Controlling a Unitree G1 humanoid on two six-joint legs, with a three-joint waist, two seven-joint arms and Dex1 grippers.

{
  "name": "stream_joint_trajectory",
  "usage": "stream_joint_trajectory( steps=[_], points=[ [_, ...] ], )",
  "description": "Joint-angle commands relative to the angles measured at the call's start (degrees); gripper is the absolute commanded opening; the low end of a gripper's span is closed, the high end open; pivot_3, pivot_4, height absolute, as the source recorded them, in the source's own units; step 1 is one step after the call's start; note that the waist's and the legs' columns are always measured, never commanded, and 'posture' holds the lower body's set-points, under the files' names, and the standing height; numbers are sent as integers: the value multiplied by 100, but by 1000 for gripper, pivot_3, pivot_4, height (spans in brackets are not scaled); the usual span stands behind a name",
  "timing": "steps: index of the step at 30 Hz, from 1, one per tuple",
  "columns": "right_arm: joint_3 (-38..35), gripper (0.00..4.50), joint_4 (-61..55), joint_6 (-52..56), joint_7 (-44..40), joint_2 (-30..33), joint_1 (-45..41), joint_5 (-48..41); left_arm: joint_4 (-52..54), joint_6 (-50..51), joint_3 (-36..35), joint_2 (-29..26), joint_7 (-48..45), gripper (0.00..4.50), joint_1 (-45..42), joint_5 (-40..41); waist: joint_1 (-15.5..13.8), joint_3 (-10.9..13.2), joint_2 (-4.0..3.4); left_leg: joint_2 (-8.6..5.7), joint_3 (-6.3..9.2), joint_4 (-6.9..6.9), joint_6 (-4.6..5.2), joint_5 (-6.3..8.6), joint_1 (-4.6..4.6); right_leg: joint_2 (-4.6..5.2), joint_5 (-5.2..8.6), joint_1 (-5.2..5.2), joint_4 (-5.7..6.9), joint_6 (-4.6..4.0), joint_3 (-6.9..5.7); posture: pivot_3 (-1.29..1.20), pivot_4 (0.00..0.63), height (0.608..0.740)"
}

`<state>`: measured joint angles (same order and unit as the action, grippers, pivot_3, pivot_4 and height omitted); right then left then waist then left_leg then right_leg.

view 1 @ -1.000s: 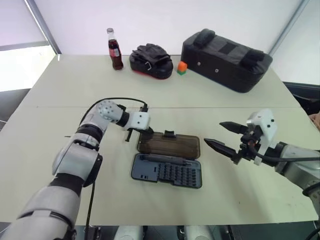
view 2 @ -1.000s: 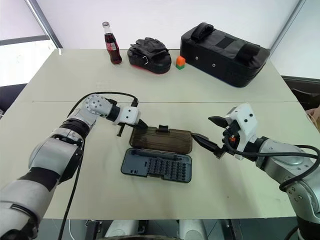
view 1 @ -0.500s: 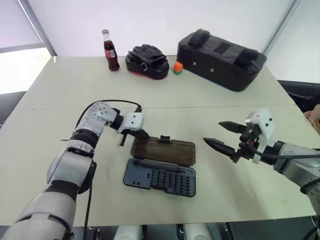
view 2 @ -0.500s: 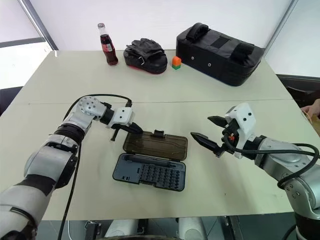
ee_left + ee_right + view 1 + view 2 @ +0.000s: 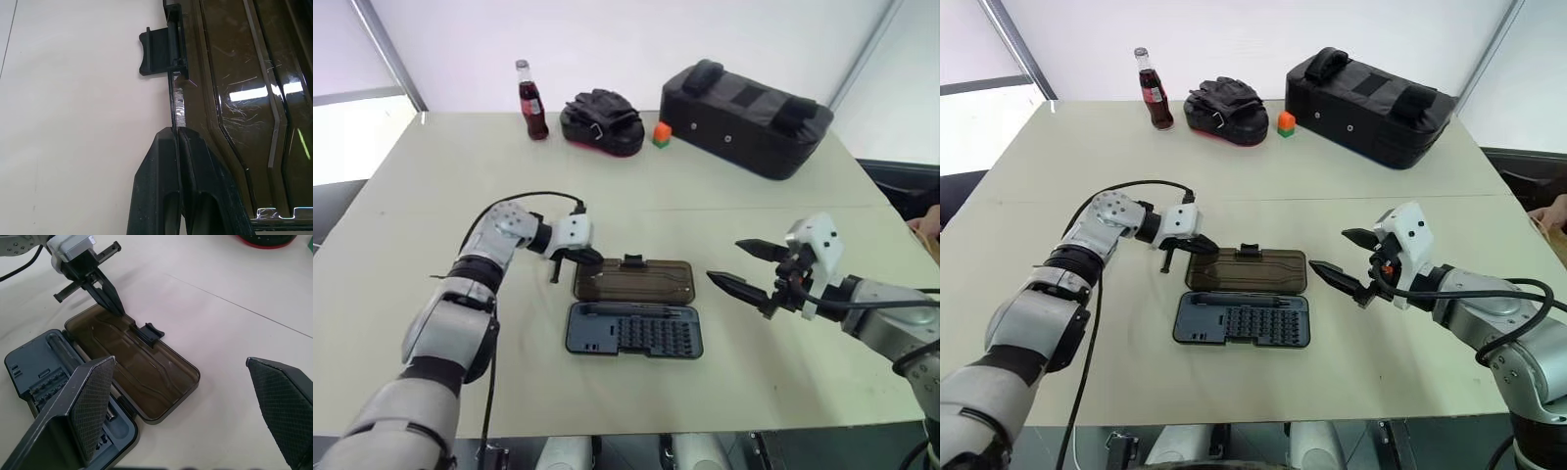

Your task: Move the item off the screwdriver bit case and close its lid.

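Observation:
The screwdriver bit case (image 5: 634, 330) lies open in the middle of the table, rows of bits showing in its dark grey tray. Its smoky-brown lid (image 5: 634, 281) lies flat behind the tray, the black latch tab (image 5: 156, 51) on the far edge. Nothing rests on tray or lid, and I cannot tell which thing is the item. My left gripper (image 5: 588, 258) is shut, its fingertips (image 5: 175, 134) against the lid's far edge near the left corner. My right gripper (image 5: 724, 261) hovers wide open just right of the case, holding nothing.
Along the far edge stand a cola bottle (image 5: 530, 99), a black glove pad (image 5: 601, 119), a small orange-and-green cube (image 5: 661, 134) and a large black padded bag (image 5: 746, 117). A person's hand (image 5: 931, 219) shows at the right edge.
The whole view has shifted, so the camera moved. My left gripper stays at the lid's far left edge, its wrist rolled slightly. The right gripper is unchanged; the open lid has turned slightly with the case.

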<state>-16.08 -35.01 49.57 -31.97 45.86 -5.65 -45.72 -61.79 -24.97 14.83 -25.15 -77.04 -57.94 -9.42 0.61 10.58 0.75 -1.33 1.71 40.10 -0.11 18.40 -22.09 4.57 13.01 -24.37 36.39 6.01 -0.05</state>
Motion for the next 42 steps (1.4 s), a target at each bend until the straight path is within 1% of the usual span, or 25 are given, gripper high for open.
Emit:
stream_joint_trajectory(
  steps=[1,9,10,11,13,18,23,25,27,29,30,32,33,35,36,40,41,42],
  points=[
    [-41,4500,-26,-150,-40,-37,-93,13,75,-16,45,-39,108,49,141,-64,-2,0,0,0,0,0,0,0,0,0,0,0,0,0,0,0,150,740],
    [-27,4500,33,-202,-162,-1,-89,95,160,179,-42,-31,145,49,217,46,-7,0,0,0,0,0,0,0,-1,2,0,0,-2,0,0,0,150,740],
    [-25,4500,38,-209,-177,1,-87,104,161,231,-67,-22,144,644,219,77,-6,0,0,0,0,0,0,0,-1,2,0,0,-2,0,0,0,150,740],
    [-20,4500,50,-223,-200,8,-85,116,168,257,-85,-12,169,1007,224,97,-7,0,0,1,0,0,0,0,-1,2,0,0,-2,0,0,0,150,740],
    [-12,4500,76,-240,-244,23,-92,138,195,300,-105,1,156,1986,241,138,-6,0,0,0,0,0,0,0,-1,2,0,0,-2,0,0,0,150,740],
    [-1,4500,163,-257,-352,50,-136,194,174,372,-255,68,485,4474,193,233,-7,0,0,0,0,-1,0,0,-2,2,0,0,-3,0,0,0,150,740],
    [27,4500,220,-252,-426,67,-210,248,176,854,-547,106,661,4474,14,513,-8,0,0,-3,0,-1,0,0,-6,4,0,0,-7,1,0,0,150,740],
    [28,4500,222,-247,-460,93,-249,258,342,1404,-849,81,587,4474,-91,874,-4,1,1,-3,1,-1,0,0,-7,4,0,-1,-6,1,0,0,150,740],
    [-2,4500,207,-221,-489,125,-305,228,705,2220,-1181,4,369,4474,-168,1327,0,1,2,-2,2,-1,0,0,-11,4,0,-5,-7,1,-1,0,150,740],
    [-61,4500,202,-150,-544,183,-412,128,1479,3276,-1407,-225,-12,4474,-77,1805,16,2,2,-1,3,-1,0,0,-16,4,-1,-10,-6,1,-1,0,150,740],
    [-77,4500,205,-129,-565,202,-448,99,1800,3632,-1451,-308,-104,4474,-5,1944,27,3,1,2,2,-1,0,0,-18,4,-1,-14,-6,1,0,0,150,740],
    [-97,4500,280,-125,-628,266,-595,72,2778,4558,-1554,-598,-253,4474,272,2322,42,3,-2,7,1,-2,0,0,-20,3,-1,-17,-6,1,1,0,150,740],
    [-86,4500,358,-143,-676,314,-694,88,3368,4982,-1591,-795,-323,4232,485,2514,51,2,-3,8,2,-3,0,0,-19,2,0,-18,-6,1,1,0,150,740],
    [-37,4500,528,-201,-768,386,-859,166,4388,5655,-1626,-1153,-393,3571,906,2844,55,0,-8,10,0,-6,0,0,-16,2,0,-16,-8,1,4,0,150,740],
    [4,4500,623,-246,-820,410,-941,220,4901,5908,-1637,-1353,-428,3110,1167,2986,54,1,-8,11,-1,-7,0,0,-16,2,0,-16,-10,1,5,0,150,740],
    [189,4500,949,-416,-1038,449,-1186,391,6388,6630,-1756,-1965,-463,932,2044,3543,-2,3,-8,14,0,-7,-1,0,-16,2,0,-16,-13,0,6,0,150,740],
    [256,4241,993,-458,-1105,467,-1236,440,6739,6839,-1836,-2107,-447,378,2266,3730,-7,4,-7,13,1,-7,-1,0,-18,4,0,-15,-14,0,6,0,150,740],
    [308,3948,1022,-482,-1147,469,-1282,476,7029,6968,-1903,-2225,-415,0,2459,3878,-15,4,-7,13,1,-6,-1,0,-19,4,0,-15,-16,0,6,0,150,740]
  ],
)
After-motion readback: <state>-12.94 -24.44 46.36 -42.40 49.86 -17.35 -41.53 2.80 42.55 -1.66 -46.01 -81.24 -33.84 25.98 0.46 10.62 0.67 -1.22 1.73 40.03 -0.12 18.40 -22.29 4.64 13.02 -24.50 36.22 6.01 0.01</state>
